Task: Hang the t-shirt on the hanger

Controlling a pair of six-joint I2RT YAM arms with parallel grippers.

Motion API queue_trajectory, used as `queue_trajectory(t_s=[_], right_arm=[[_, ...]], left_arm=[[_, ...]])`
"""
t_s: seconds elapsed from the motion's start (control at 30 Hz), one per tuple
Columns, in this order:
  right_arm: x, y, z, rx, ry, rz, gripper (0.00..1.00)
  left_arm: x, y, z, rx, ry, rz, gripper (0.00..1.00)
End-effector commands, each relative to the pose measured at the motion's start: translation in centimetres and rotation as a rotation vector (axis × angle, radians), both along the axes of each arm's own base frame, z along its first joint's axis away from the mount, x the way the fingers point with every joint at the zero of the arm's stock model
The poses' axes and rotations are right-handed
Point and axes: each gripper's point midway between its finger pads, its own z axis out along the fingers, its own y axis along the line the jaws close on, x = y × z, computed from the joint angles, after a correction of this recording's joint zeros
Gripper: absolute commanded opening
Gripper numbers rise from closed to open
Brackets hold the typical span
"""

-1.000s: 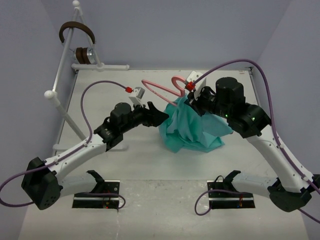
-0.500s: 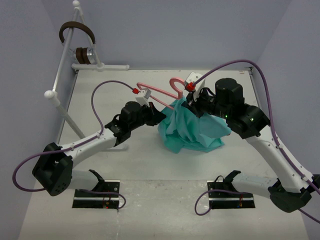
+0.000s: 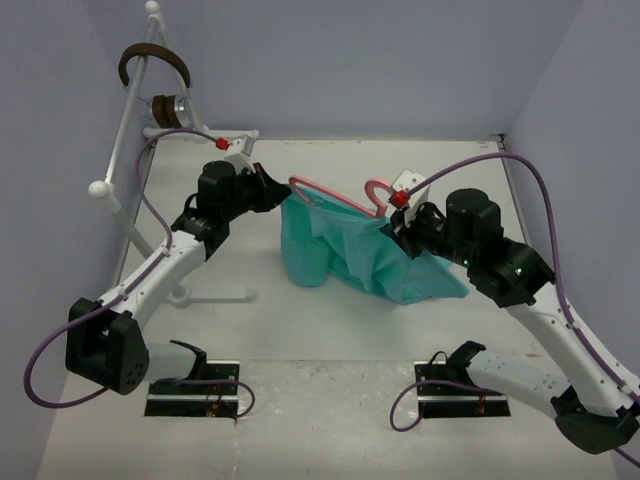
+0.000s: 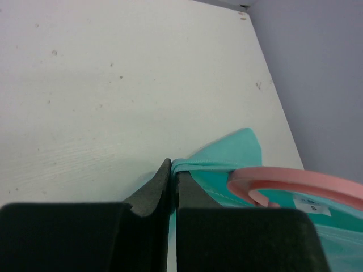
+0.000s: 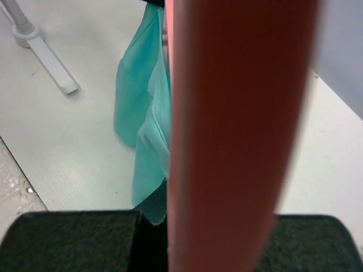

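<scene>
The teal t-shirt (image 3: 350, 250) hangs stretched between both arms above the table. Its upper edge runs along the pink hanger (image 3: 335, 198), whose hook (image 3: 378, 188) curls up beside the right arm. My left gripper (image 3: 272, 190) is shut on the shirt's left top edge. In the left wrist view its jaws pinch the folded hem (image 4: 187, 165), and the hanger's end (image 4: 295, 184) lies just right of them. My right gripper (image 3: 397, 226) is shut on the hanger. The pink bar (image 5: 238, 113) fills the right wrist view and the t-shirt (image 5: 144, 113) droops to its left.
A white tubular rack (image 3: 130, 110) stands at the far left with brown headphones (image 3: 153, 60) on top. Its foot bars lie on the table (image 3: 215, 295) close to the left arm, and one end shows in the right wrist view (image 5: 42, 54). Walls close in on three sides.
My left gripper closed on the shirt's edge and pulled it left and back, spreading the bunched shirt wide. The right arm shifted right and nearer with the hanger.
</scene>
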Motion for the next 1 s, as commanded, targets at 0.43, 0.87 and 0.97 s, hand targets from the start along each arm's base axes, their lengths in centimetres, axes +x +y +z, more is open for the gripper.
queue_trajectory(t_s=[0.43,0.87,0.97], right_arm=[[0.5,1.0,4.4,0.042,-0.031,0.027,0.0],[2.3,6.2,5.7,0.311,-0.104,0.185,0.0],[1.8,6.3,5.0,0.338,-0.091,0.23,0.0]], left_arm=[[-3.7,-4.6,11.2,0.114,-0.204,-0.394,0.0],[-9.1,-8.5,16.9,0.249,-0.364,-0.658,0.0],[-10.3,-8.1,16.9,0.314,-0.378,-0.719,0.01]])
